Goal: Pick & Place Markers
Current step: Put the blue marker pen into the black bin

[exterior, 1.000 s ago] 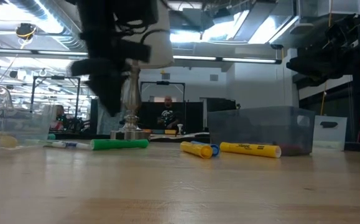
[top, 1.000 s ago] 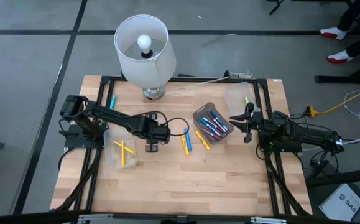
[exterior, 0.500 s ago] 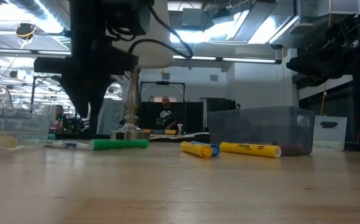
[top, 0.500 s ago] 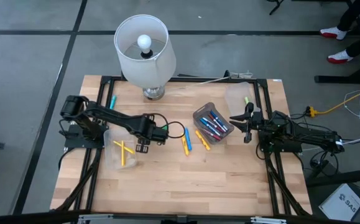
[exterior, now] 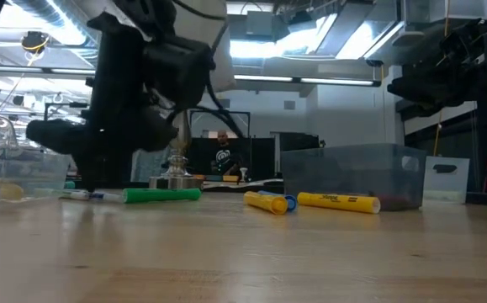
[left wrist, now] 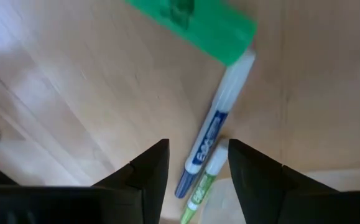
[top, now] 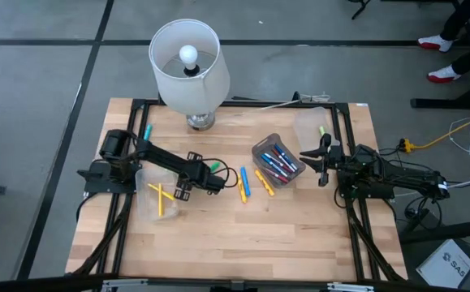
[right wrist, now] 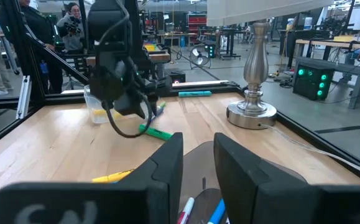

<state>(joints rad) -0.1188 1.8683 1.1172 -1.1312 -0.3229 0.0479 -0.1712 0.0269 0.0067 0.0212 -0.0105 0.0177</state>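
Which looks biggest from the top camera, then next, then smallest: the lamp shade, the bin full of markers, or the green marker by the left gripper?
1. White lamp shade, by far the largest, though it stands nearer the camera.
2. Clear bin of markers.
3. Green marker, smallest.

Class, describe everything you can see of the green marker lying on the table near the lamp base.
The green marker is a short, thick, bright green plastic pen, lying flat on the wooden table in front of the lamp base. In the left wrist view its blunt end sits next to a thinner white and blue pen. The left gripper hovers open just beside it, not touching. Its cap cannot be told apart.
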